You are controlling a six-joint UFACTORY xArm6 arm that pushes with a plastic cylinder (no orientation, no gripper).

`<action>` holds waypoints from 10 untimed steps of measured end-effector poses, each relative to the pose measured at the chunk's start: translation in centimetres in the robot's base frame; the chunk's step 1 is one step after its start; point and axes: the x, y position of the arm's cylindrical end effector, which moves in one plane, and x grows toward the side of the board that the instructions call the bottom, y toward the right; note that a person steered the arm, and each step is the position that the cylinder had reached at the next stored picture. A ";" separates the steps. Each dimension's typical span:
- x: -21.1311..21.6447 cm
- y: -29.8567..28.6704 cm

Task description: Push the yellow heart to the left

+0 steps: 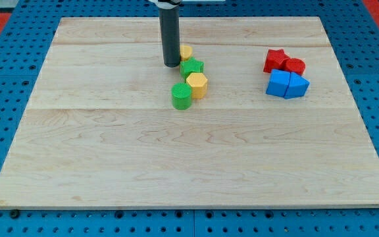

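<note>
Rod upright, my tip (pixel 172 65) touching the yellow heart's (pixel 186 52) left side; no tool fitted.

Single camera view, raised, looking obliquely down, wooden board (pixel 189 164) filling most of frame

Pale wood board (pixel 110 164); yellow heart (pixel 186 51), green cylinder (pixel 181 96), red star (pixel 276 60), blue cube (pixel 279 83)
</note>
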 end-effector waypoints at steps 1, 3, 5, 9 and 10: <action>-3.0 -0.9; -8.3 3.4; -4.5 15.8; -0.6 5.5; -2.0 1.0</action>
